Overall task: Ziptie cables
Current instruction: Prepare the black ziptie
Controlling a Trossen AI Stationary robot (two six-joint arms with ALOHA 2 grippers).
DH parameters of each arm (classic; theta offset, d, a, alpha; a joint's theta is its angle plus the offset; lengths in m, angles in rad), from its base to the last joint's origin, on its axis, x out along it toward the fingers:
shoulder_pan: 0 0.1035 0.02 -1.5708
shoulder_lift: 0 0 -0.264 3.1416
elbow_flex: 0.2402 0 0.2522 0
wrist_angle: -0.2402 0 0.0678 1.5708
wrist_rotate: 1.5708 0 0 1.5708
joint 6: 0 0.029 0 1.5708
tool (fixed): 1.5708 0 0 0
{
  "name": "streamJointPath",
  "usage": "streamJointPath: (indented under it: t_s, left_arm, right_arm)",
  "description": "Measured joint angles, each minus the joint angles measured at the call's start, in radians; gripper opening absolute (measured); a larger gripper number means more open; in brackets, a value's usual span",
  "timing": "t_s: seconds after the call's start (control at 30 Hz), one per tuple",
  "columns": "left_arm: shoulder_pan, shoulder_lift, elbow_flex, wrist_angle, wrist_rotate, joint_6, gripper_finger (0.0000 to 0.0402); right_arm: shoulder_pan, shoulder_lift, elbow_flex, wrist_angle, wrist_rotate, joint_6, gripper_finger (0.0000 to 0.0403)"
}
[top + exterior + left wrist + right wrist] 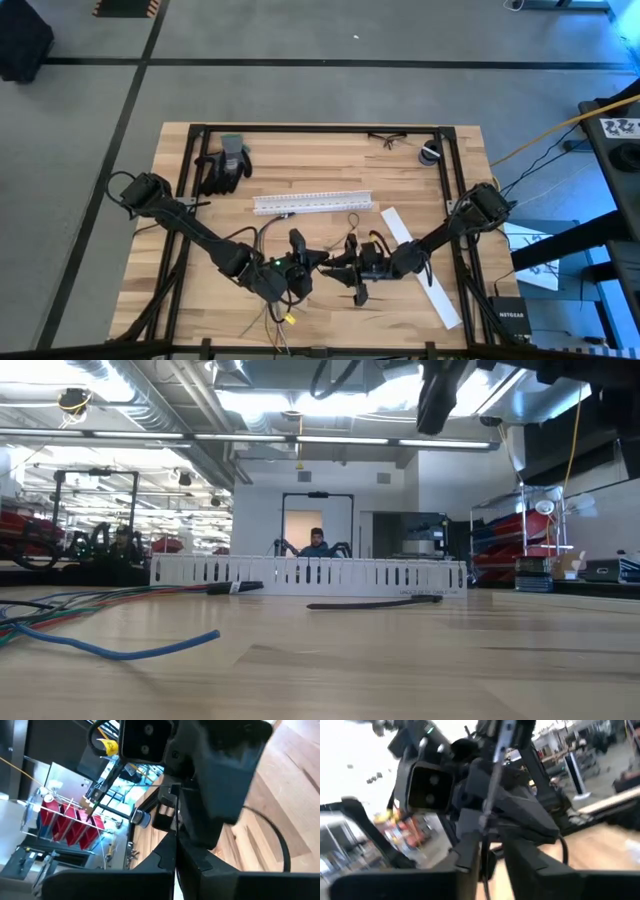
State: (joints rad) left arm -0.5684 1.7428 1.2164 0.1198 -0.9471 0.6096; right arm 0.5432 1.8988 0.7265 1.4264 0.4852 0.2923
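Note:
Over the table's front middle my two grippers meet tip to tip, clear of the wood. My left gripper [308, 262] [175, 845] is shut on a thin black ziptie [176, 822]. My right gripper [340, 266] [491, 851] faces it with a narrow gap between its fingers, and the ziptie [495, 765] runs through that gap. The cables [272, 312] [90, 605] lie loose near the front edge, below my left arm. Another ziptie [375, 601] lies flat on the table before the white channel [300, 573]. My left gripper pinches the ziptie between its two shut fingers, at the seam [175, 870]. The strip stands out past the fingertips toward my right gripper, lifted clear of the table. My right gripper has the ziptie [485, 835] between its parted fingers; I cannot tell whether they touch it.
The white slotted channel [315, 203] lies across the middle, and a white strip [420, 265] slants at the right under my right arm. Black gloves [225, 165] rest at the far left, with glasses [385, 140] and a small roll [432, 152] at the far right. A thin black loop [352, 220] lies behind the grippers.

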Motion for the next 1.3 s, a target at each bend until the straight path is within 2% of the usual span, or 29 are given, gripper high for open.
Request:
streamJointPath:
  t_s: [0.23,0.43,0.53,0.7,0.77,0.83,0.97,1.13,1.3]
  left_arm:
    - [0.006,-0.001,0.0,0.003,0.001,-0.037,0.0]
    - [0.002,-0.001,0.0,-0.019,0.0,-0.082,0.0]
    - [-0.001,-0.001,0.0,-0.041,0.0,-0.117,0.0]
    - [-0.001,-0.001,0.0,-0.041,-0.001,-0.136,0.0]
    - [-0.001,-0.001,0.0,-0.043,0.003,-0.138,0.0]
    - [-0.001,-0.001,0.0,-0.041,0.02,-0.14,0.0]
    - [-0.001,-0.001,0.0,-0.034,0.034,-0.141,0.0]
    - [-0.001,-0.001,0.0,-0.026,0.035,-0.139,0.0]
    - [-0.001,-0.001,0.0,-0.026,0.035,-0.139,0.0]
  right_arm:
    - [-0.001,0.0,-0.001,-0.145,0.011,-0.254,0.0164]
    - [0.0,-0.017,-0.001,-0.347,0.04,-0.447,0.0185]
    - [0.001,-0.103,-0.002,-0.554,0.061,-0.478,0.0186]
    - [-0.001,-0.295,-0.001,-0.923,0.073,-0.437,0.0186]
    - [-0.001,-0.374,-0.001,-1.01,0.073,-0.408,0.0186]
    - [-0.001,-0.443,-0.001,-1.025,0.069,-0.397,0.0186]
    - [-0.015,-0.528,-0.001,-0.987,-0.006,-0.376,0.0186]
    - [-0.099,-0.538,0.0,-0.952,-0.248,-0.198,0.0186]
    - [-0.141,-0.521,0.0,-0.862,-0.428,-0.12,0.0186]
